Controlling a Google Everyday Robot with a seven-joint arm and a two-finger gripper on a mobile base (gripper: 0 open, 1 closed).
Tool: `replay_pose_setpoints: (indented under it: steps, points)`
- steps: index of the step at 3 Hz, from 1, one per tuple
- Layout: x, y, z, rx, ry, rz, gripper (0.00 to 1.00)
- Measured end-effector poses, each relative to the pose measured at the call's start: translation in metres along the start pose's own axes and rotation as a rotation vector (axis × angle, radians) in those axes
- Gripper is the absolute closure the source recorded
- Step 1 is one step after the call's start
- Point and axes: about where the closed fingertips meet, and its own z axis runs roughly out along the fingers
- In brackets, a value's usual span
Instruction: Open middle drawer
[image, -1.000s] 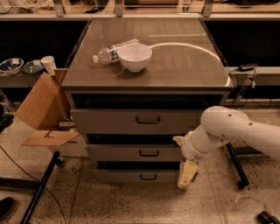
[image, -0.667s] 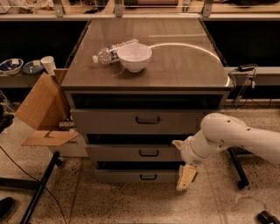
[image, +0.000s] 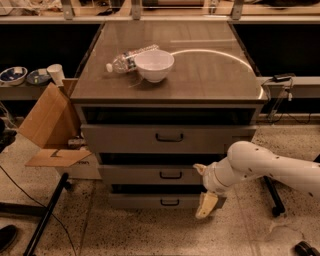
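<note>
Up on the glossy brown cabinet top (image: 210, 85): white bowl (image: 154, 65) upright toward twelve o'clock, clear plastic bottle (image: 129, 58) on its side at the bowl's ten o'clock, touching or just beside. Down at five o'clock, gripper (image: 202, 192) low, over speckled floor (image: 125, 230).

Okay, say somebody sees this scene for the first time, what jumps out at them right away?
The white robot arm reaches in from the picture's right, its gripper hanging low before the grey cabinet, below and right of the middle drawer handle. Next come the white bowl on the cabinet top with a clear plastic bottle lying beside it, and the open cardboard box at the cabinet's left.
</note>
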Motion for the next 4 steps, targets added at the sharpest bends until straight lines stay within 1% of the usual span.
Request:
replay_pose_setpoints:
  steps: [2,3,4]
  points:
    - [0.018,-0.024,0.050,0.052,-0.071,0.015,0.00]
    - [0.022,-0.031,0.061,0.070,-0.089,0.023,0.00]
    - [0.026,-0.044,0.071,0.114,-0.156,0.063,0.00]
